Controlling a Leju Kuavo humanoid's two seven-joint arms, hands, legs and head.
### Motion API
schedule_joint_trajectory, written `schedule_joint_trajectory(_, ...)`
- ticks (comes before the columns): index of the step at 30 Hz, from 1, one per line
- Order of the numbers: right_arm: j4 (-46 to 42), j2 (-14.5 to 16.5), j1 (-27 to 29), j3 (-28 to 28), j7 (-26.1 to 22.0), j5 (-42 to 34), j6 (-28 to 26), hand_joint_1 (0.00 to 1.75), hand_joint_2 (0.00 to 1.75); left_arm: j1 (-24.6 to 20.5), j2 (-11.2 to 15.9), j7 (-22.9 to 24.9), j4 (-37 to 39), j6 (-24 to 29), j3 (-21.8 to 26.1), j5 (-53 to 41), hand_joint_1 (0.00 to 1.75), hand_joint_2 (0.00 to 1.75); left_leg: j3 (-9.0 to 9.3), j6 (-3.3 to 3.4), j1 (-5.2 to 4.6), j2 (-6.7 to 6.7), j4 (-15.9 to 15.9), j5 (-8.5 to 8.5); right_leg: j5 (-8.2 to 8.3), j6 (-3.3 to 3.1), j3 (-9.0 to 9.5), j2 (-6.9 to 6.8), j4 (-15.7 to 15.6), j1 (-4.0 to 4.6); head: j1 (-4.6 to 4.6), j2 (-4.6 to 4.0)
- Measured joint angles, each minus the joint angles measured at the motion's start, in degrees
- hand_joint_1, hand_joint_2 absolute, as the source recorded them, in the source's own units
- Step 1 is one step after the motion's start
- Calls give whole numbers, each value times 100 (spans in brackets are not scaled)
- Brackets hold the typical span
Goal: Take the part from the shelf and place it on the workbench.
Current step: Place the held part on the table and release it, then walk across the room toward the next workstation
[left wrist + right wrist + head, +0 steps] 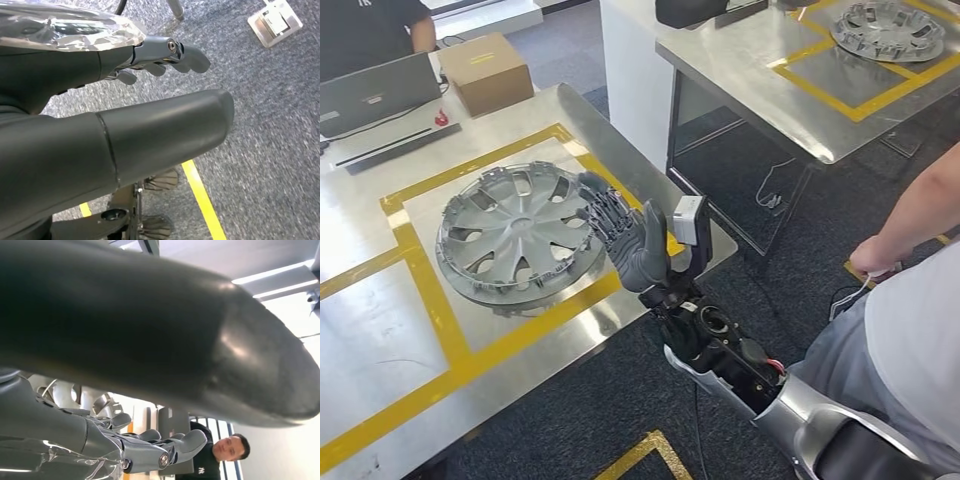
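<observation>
**Kid:** Head view first — where is the right hand [633, 240]?

**Helper:** It is up over the near edge of the table [373, 330], palm turned toward the part [518, 235]. The fingers are spread wide and it holds nothing.

**Kid:** Does it touch the part?

**Helper:** The fingertips [595, 205] are right at the part's rim on the side nearest the robot. I cannot tell if they touch it or are just beside it.

**Kid:** Which way is the part from the hand?

**Helper:** Ahead and to the robot's left. It is a round silver wheel cover, so it has no long side. It lies flat on the table inside a square of yellow tape [433, 290].

**Kid:** So is it placed?

**Helper:** I think so — the hand looks free to pull away.

**Kid:** And the left hand [113, 140]?

**Helper:** It hangs over the grey carpet [271, 130], fingers straight and apart, holding nothing. The right hand is much nearer the part.
</observation>
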Motion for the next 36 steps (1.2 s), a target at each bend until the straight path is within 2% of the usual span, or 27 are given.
schedule_joint_trajectory(1, -3, -1, 1, 2, -9, 5, 7, 0, 0, -5, 1, 0, 1, 7, 0, 2, 0, 0, -23, -51, -3, -7, 38, -7, 49, -23, 96, 17, -192, 1, 7, 0)
schedule_joint_trajectory(4, -14, -4, 12, 2, -44, 92, -4, 0, 0, -2, 5, 1, 3, 29, 0, 17, 0, 0, -80, -168, 2, -14, 60, 22, 65, -184, 87, 51, -217, 36, -1, 0)
schedule_joint_trajectory(6, -25, -4, 13, 2, -44, 219, -44, 0, 0, 6, 20, 8, 8, 35, 0, 34, 0, 0, -181, -215, 27, 8, 256, -127, 104, -267, 63, 53, -230, 40, -36, 0)
schedule_joint_trajectory(7, -29, -4, 13, 2, -30, 277, -60, 0, 0, 7, 29, 11, 11, 37, 0, 40, 0, 0, -314, -228, 30, 19, 544, -302, 122, -304, 50, 51, -238, 42, -56, 0)
schedule_joint_trajectory(9, -31, -4, 19, 5, 0, 337, -42, 0, 0, 9, 38, 10, 14, 40, 0, 42, 0, 0, -703, -239, 23, 27, 1408, -708, 135, -346, 20, 45, -235, 67, -85, 0)
schedule_joint_trajectory(10, -28, -5, 24, 7, 4, 341, -9, 0, 0, 12, 34, 9, 15, 42, 0, 37, 0, 0, -866, -240, 18, 26, 1759, -817, 136, -354, 14, 41, -234, 76, -87, 0)
schedule_joint_trajectory(11, -24, -5, 28, 8, -4, 332, 40, 0, 0, 15, 26, 8, 15, 42, 0, 32, 0, 0, -936, -237, 17, 26, 1909, -817, 134, -358, 14, 38, -233, 79, -90, 0)
schedule_joint_trajectory(12, -20, -5, 28, 8, -19, 322, 93, 0, 0, 16, 19, 8, 15, 43, 0, 28, 0, 0, -889, -230, 20, 27, 1814, -709, 130, -357, 17, 36, -231, 76, -88, 0)
schedule_joint_trajectory(14, -14, -4, 21, 8, -51, 347, 175, 0, 0, 2, 10, 8, 15, 43, 0, 25, 0, 0, -521, -213, 31, 31, 1034, -323, 113, -335, 25, 36, -219, 62, -92, -1)
schedule_joint_trajectory(16, -15, -5, 3, 9, -68, 420, 210, 0, 0, -27, 7, 8, 15, 43, 0, 17, 0, 0, -200, -183, 19, 23, 351, -113, 92, -283, 10, 40, -201, 75, -101, -1)
schedule_joint_trajectory(17, -16, -5, -5, 11, -72, 451, 220, 0, 0, -34, 2, 8, 15, 43, 0, 14, 0, 0, -147, -159, 10, 15, 228, -108, 89, -254, 4, 41, -202, 86, -96, -1)
schedule_joint_trajectory(19, -16, -5, -21, 19, -74, 498, 236, 0, 0, -36, -10, 8, 15, 43, 0, 10, 0, 0, -144, -82, -11, 0, 215, -109, 91, -191, 7, 38, -219, 83, -74, 0)
schedule_joint_trajectory(21, -16, -6, -33, 25, -75, 532, 247, 0, 0, -44, -20, 8, 14, 41, 0, 8, 0, 0, -146, 3, -18, 0, 201, -87, -50, -138, -58, 13, -77, 64, -63, -1)
schedule_joint_trajectory(22, -16, -7, -36, 27, -75, 546, 255, 0, 0, -49, -21, 8, 14, 39, 0, 6, 0, 0, -150, 43, -18, 2, 192, -74, -222, -121, -158, -2, 171, 60, -50, -1)
schedule_joint_trajectory(24, -16, -10, -27, 37, -79, 569, 277, 0, 0, -50, -21, 8, 15, 32, 0, 4, 0, 0, -169, 97, -40, 4, 190, -57, -662, -115, -476, -19, 983, 69, -21, 0)
schedule_joint_trajectory(25, -16, -15, -11, 42, -84, 578, 288, 0, 0, -45, -20, 8, 15, 27, 0, 5, 0, 0, -182, 114, -58, 2, 190, -48, -816, -119, -618, -20, 1363, 77, -13, 0)
schedule_joint_trajectory(26, -16, -22, 9, 48, -90, 582, 296, 0, 0, -39, -21, 8, 15, 23, 0, 5, 0, 0, -191, 128, -77, -5, 191, -38, -860, -134, -674, -19, 1554, 88, -9, 0)
schedule_joint_trajectory(27, -16, -28, 28, 53, -97, 587, 304, 0, 0, -33, -21, 8, 15, 19, 0, 6, 0, 0, -197, 137, -96, -16, 191, -28, -792, -162, -618, -18, 1510, 105, -5, 0)
schedule_joint_trajectory(28, -16, -34, 41, 56, -104, 591, 309, 0, 0, -31, -22, 8, 15, 16, 0, 7, 0, 0, -198, 141, -115, -31, 191, -19, -630, -203, -448, -14, 1225, 124, 1, 0)
schedule_joint_trajectory(29, -17, -37, 46, 59, -112, 596, 319, 0, 0, -32, -24, 8, 15, 14, 0, 7, 0, 0, -197, 141, -128, -47, 191, -8, -430, -261, -207, 4, 789, 152, 6, 0)
schedule_joint_trajectory(31, -20, -37, 45, 61, -127, 607, 364, 0, 0, -42, -38, 4, 15, 5, 0, 10, 0, 0, -213, 115, -154, -72, 194, 23, -196, -362, 181, 53, 33, 195, 2, 0)
schedule_joint_trajectory(32, -21, -37, 47, 60, -134, 614, 394, 0, 0, -46, -43, 2, 15, 0, 0, 13, 0, 0, -226, 90, -152, -79, 194, 45, -162, -391, 262, 72, -158, 213, -2, 0)
schedule_joint_trajectory(34, -23, -38, 57, 56, -141, 627, 444, 0, 0, -42, -38, -3, 15, -5, 0, 22, 0, 0, -246, 21, -143, -100, 174, 100, -132, -407, 273, 62, -251, 222, 3, 0)
schedule_joint_trajectory(36, -23, -39, 53, 56, -142, 636, 477, 0, 0, -28, -30, -4, 17, -12, 0, 34, 0, 0, -296, -40, -140, -100, 237, 40, -32, -435, 294, 18, -332, 186, -1, 0)
